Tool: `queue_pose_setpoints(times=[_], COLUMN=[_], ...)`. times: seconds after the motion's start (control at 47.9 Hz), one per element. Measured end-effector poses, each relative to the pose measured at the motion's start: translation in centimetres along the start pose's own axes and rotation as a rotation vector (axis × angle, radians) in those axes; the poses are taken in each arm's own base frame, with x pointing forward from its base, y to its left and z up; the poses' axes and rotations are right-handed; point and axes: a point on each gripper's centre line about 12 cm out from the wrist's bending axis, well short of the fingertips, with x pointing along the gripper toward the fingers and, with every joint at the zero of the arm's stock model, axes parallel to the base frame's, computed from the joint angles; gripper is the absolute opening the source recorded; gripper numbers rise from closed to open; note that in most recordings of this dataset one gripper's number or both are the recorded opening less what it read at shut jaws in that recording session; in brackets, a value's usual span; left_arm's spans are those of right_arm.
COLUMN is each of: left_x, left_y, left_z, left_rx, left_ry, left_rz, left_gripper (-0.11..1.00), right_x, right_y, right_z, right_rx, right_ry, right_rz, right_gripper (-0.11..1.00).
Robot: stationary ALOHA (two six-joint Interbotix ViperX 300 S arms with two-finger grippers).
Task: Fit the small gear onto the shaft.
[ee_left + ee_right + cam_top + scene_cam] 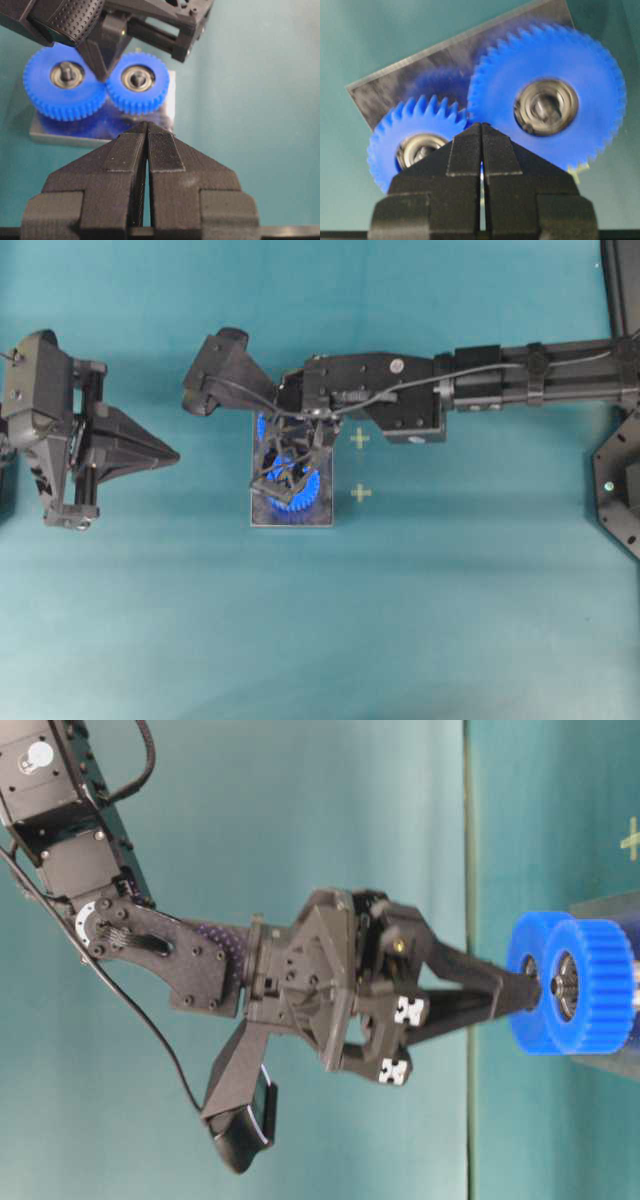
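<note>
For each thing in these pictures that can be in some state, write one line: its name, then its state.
small gear: seated on its shaft, teeth meeting the larger gear.
shaft: upright, tip showing in the small gear's hub.
larger gear: seated on its own peg.
grey plate: flat on the table, carrying both gears.
right gripper: shut, empty, tips where the two gears meet.
left gripper: shut, empty, apart from the plate.

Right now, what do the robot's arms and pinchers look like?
Both arms are matte black plastic and metal with small screws. The right gripper has long wedge-shaped fingers, two black-and-white square markers and a thin black cable looping along it. The left gripper has the same pointed black fingers, ribbed on top.
</note>
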Motion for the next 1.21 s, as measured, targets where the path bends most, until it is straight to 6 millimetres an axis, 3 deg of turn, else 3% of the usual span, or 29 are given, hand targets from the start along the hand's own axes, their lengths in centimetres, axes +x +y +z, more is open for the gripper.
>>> queue_pose_setpoints(times=[0.229, 0.417, 0.48, 0.647, 0.793, 0.939, 1.106, 1.21], left_x=[0.0, -0.1, -0.1, 0.0, 0.0, 0.0, 0.0, 0.0], left_y=[0.0, -0.1, 0.0, -0.1, -0.1, -0.1, -0.1, -0.1], left_z=[0.2, 0.3, 0.3, 0.3, 0.3, 0.3, 0.3, 0.3], left_rx=[0.000, 0.001, 0.000, 0.001, 0.002, 0.001, 0.001, 0.001], left_ry=[-0.017, -0.024, -0.023, -0.023, -0.023, -0.023, -0.023, -0.023], left_rz=[-0.002, -0.005, -0.003, -0.004, -0.004, -0.004, -0.004, -0.004], left_gripper=[0.00, 0.00, 0.00, 0.00, 0.00, 0.00, 0.00, 0.00], right_x=[-0.5, -2.8, -3.8, -4.9, -3.6, -1.3, -0.2, -0.2], right_y=[0.3, 3.9, 3.9, 1.3, 0.9, 1.0, 0.9, 1.2], right_z=[-1.8, -4.4, -4.1, -1.3, 0.5, 0.8, 0.3, -1.1], right_rx=[0.003, -0.061, -0.060, -0.003, -0.025, -0.036, -0.039, -0.052], right_ry=[0.061, 0.123, 0.104, 0.018, -0.026, 0.008, 0.050, 0.095], right_rz=[0.008, 0.051, 0.056, 0.059, 0.068, 0.055, 0.042, 0.030], right_gripper=[-0.01, -0.01, -0.01, -0.01, -0.01, -0.01, -0.01, -0.01])
